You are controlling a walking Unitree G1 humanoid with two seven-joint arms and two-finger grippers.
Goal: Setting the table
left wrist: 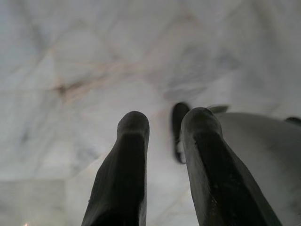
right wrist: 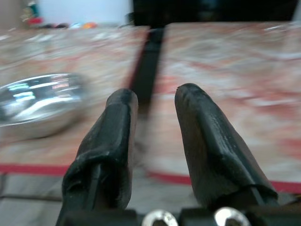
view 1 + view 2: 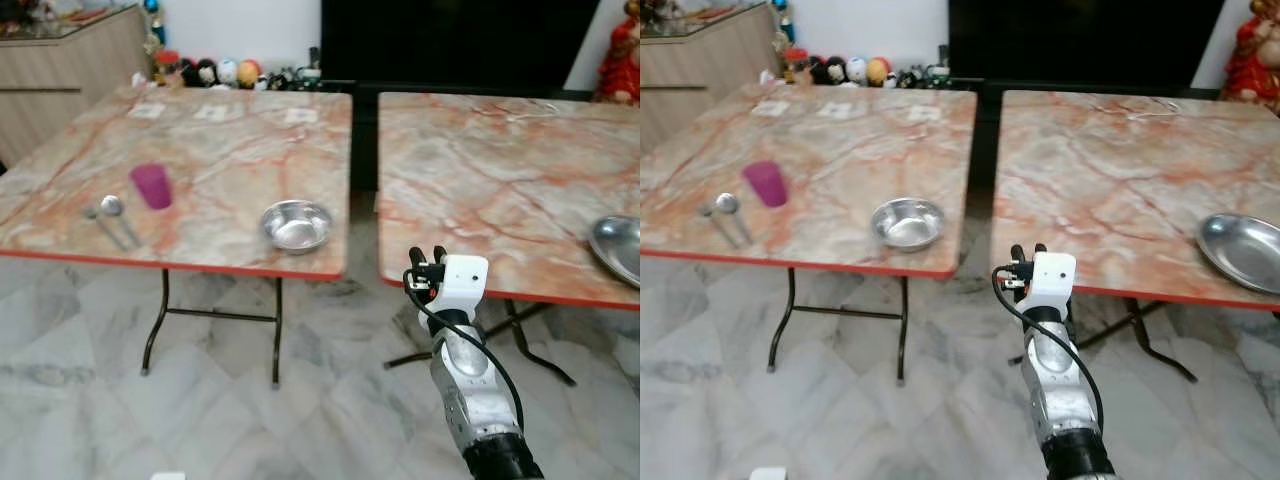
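Two marble-patterned folding tables stand side by side. On the left table (image 3: 230, 150) are a pink cup (image 3: 152, 185), a metal spoon (image 3: 112, 208) beside another utensil, and a steel bowl (image 3: 297, 225) close to the front edge. A steel plate (image 3: 1243, 250) lies at the right table's (image 3: 500, 170) front right. My right gripper (image 3: 427, 252) is raised just before the right table's front left corner, open and holding nothing. In the right wrist view the bowl (image 2: 37, 101) lies off to one side of the fingers. My left gripper (image 1: 164, 120) hangs over the floor, fingers apart.
A narrow gap (image 3: 364, 150) separates the tables. Several small paper cards (image 3: 210, 112) lie along the left table's far edge. Behind are a black TV unit (image 3: 450, 40), toys (image 3: 215, 72) by the wall, a wooden counter (image 3: 70, 60) and a red figure (image 3: 620, 60).
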